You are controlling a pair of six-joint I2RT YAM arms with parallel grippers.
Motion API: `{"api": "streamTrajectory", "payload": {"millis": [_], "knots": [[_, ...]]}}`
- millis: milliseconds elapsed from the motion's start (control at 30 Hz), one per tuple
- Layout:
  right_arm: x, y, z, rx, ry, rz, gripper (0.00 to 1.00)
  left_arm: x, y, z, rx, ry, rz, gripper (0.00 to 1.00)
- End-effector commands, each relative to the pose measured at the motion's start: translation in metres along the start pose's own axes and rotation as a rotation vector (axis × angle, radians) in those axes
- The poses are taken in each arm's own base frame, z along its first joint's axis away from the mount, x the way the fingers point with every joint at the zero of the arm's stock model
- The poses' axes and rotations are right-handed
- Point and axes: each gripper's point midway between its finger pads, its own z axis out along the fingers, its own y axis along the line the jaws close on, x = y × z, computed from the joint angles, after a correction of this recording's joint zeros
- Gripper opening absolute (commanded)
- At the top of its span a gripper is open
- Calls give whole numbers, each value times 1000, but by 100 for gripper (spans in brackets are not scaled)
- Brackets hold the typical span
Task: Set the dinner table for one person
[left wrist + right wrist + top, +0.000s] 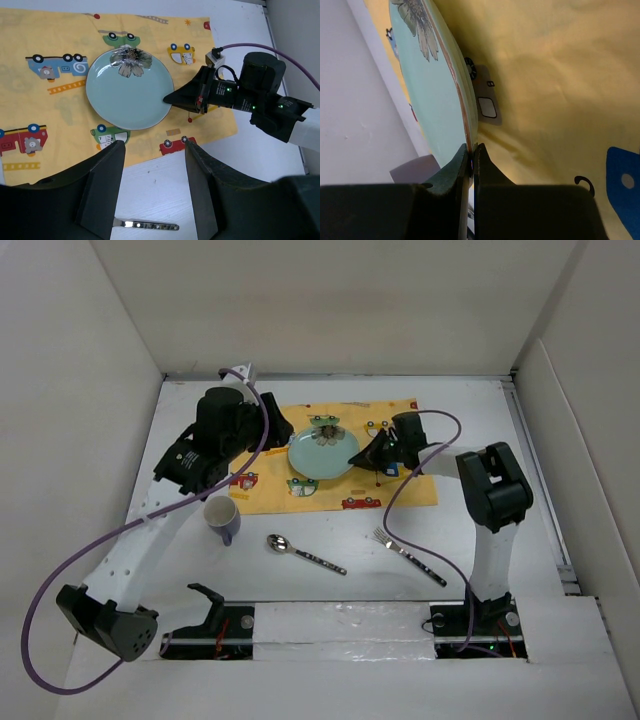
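A pale green plate [322, 455] with a flower print lies over the yellow car-print mat [400, 415] on the white dinner table [480, 410]. My right gripper [352, 458] is shut on the plate's right rim; in the right wrist view its fingers [471, 147] pinch the thin edge of the plate [430, 100] above the mat [545, 100]. I cannot tell whether the plate is lifted. My left gripper [154, 145] hangs open and empty, high over the mat's left part, looking down on the plate [127, 92] and the right gripper [167, 98].
A blue-grey mug [222, 517] stands front left of the mat. A spoon [300, 551] and a fork [408, 555] lie on the table in front of the mat. White walls close in the table on three sides.
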Motion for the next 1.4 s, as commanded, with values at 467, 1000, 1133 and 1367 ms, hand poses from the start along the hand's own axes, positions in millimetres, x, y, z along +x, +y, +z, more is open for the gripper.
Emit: {"api": "streamTrajectory", "payload": {"millis": [467, 1000, 1133, 1367], "knots": [[-10, 14, -53, 253, -119, -240, 68, -65, 0, -36, -85, -175, 87, 48], [195, 192, -49, -130, 107, -664, 49, -108, -32, -119, 67, -375, -130, 18], [236, 205, -3, -116, 192, -707, 70, -99, -27, -134, 79, -394, -161, 40], [284, 212, 54, -95, 259, -755, 72, -85, -18, -154, 71, -389, -155, 41]]}}
